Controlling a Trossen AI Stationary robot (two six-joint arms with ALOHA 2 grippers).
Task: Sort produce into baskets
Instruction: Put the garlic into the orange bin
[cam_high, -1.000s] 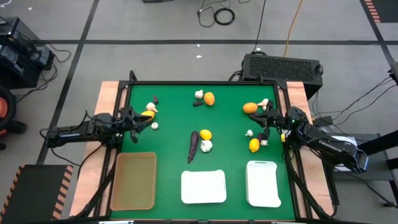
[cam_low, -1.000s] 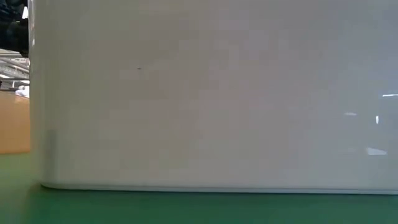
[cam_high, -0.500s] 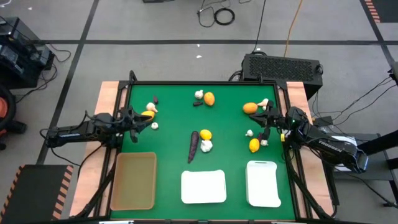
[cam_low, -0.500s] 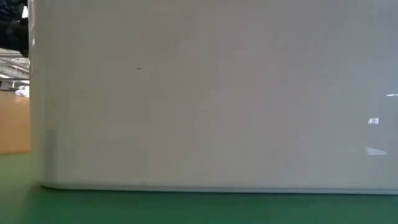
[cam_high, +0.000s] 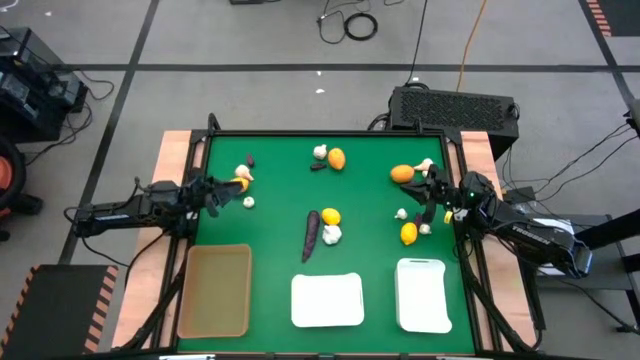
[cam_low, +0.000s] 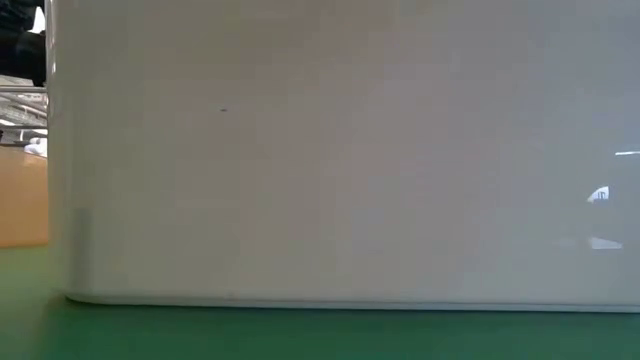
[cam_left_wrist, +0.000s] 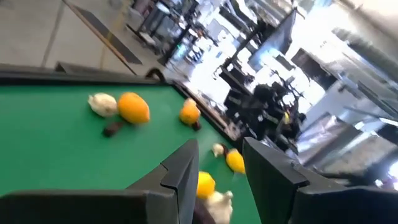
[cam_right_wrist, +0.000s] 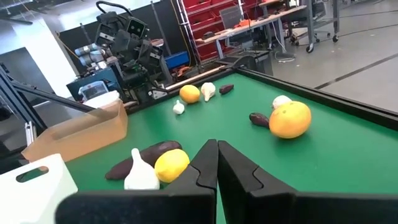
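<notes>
Left gripper (cam_high: 213, 189) pulled back slightly, parted, empty, right gripper (cam_high: 430, 196) clenched, purple piece (cam_high: 311, 233) lengthwise front-to-back.

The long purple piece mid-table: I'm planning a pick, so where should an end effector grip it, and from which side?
Grip the long purple piece at its middle, coming straight down with the fingers across its narrow width. It lies flat and elongated, running toward the white baskets. A whitish bulb and yellow fruit crowd one side, so stay clear of them.
</notes>
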